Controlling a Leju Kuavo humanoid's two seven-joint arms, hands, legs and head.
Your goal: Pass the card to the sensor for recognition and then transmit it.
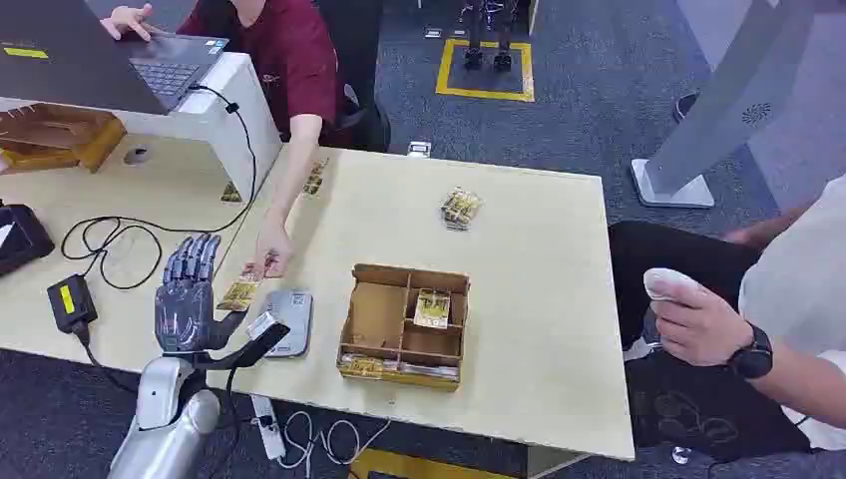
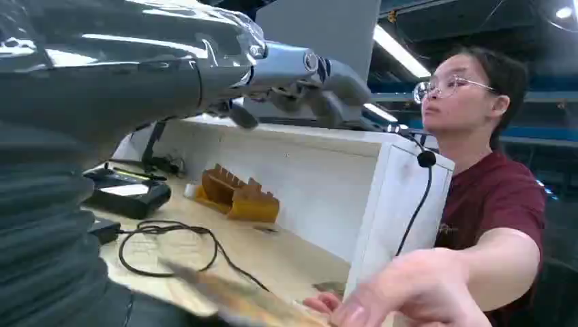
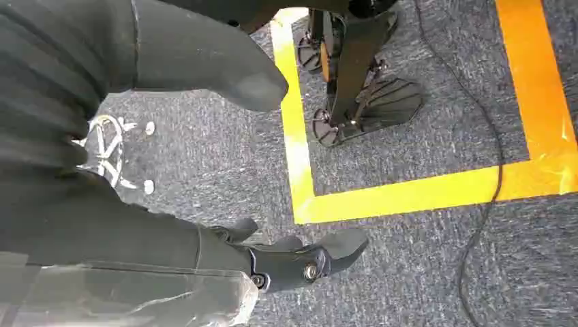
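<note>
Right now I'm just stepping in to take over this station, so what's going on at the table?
The robot's left hand is raised over the table, fingers spread, holding nothing. Just beside it, a person in a dark red shirt is setting down or holding a card by its far end. A grey sensor pad lies next to the card, and a cardboard box holds more cards. The right hand hangs over the floor, holding nothing.
</note>
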